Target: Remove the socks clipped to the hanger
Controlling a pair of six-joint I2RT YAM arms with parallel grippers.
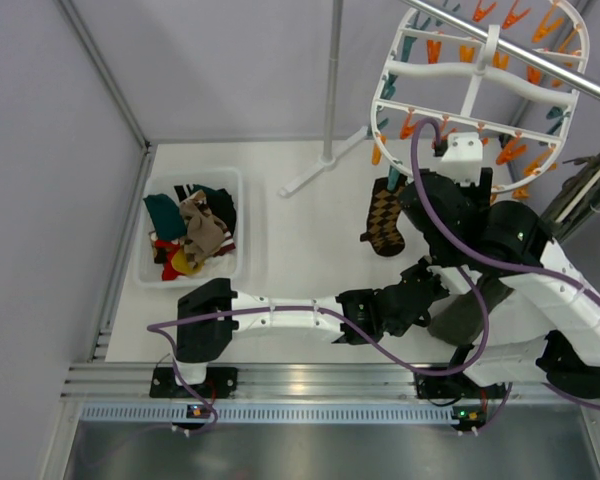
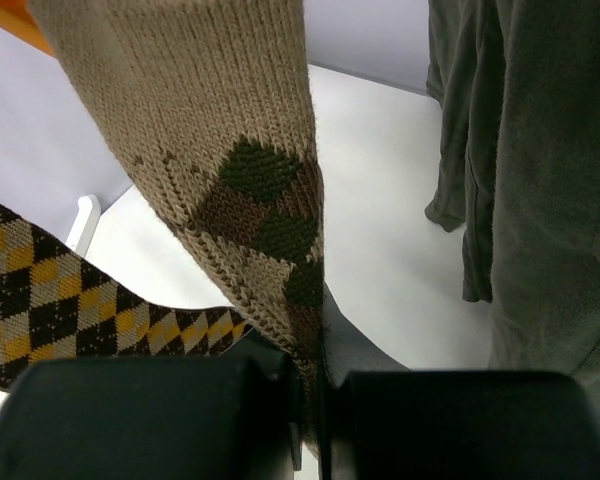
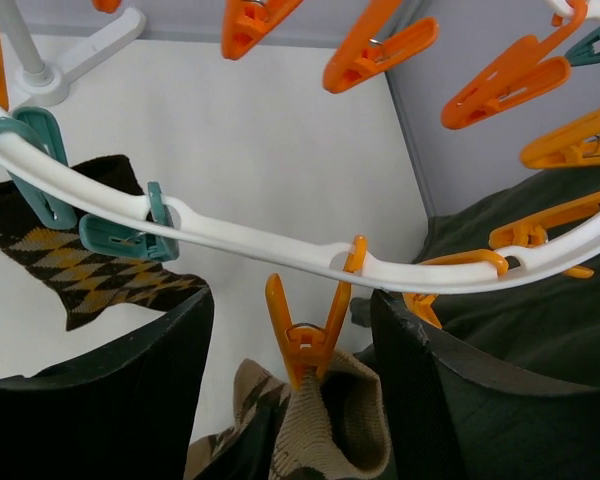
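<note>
Left claw (image 2: pixel 315 405) was clamped tight on the lower end of the tan sock (image 2: pixel 230 150). Up top, the right claw (image 3: pixel 294 335) stood wide, its fingers either side of the orange clip (image 3: pixel 304 345) pinching that sock, apparently not touching it. The clip dangled from the white hanger (image 3: pixel 260 248). Further along, a dark argyle sock (image 3: pixel 80 270) hung from teal clips (image 3: pixel 120 238) above the bench (image 3: pixel 260 150).

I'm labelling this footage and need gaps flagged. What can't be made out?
Top view: how the left fingers grip the tan sock, hidden under the right arm.
Left wrist view: the sock's upper end, cut off by the top edge.
Right wrist view: the sock's lower end, cut off below.
</note>
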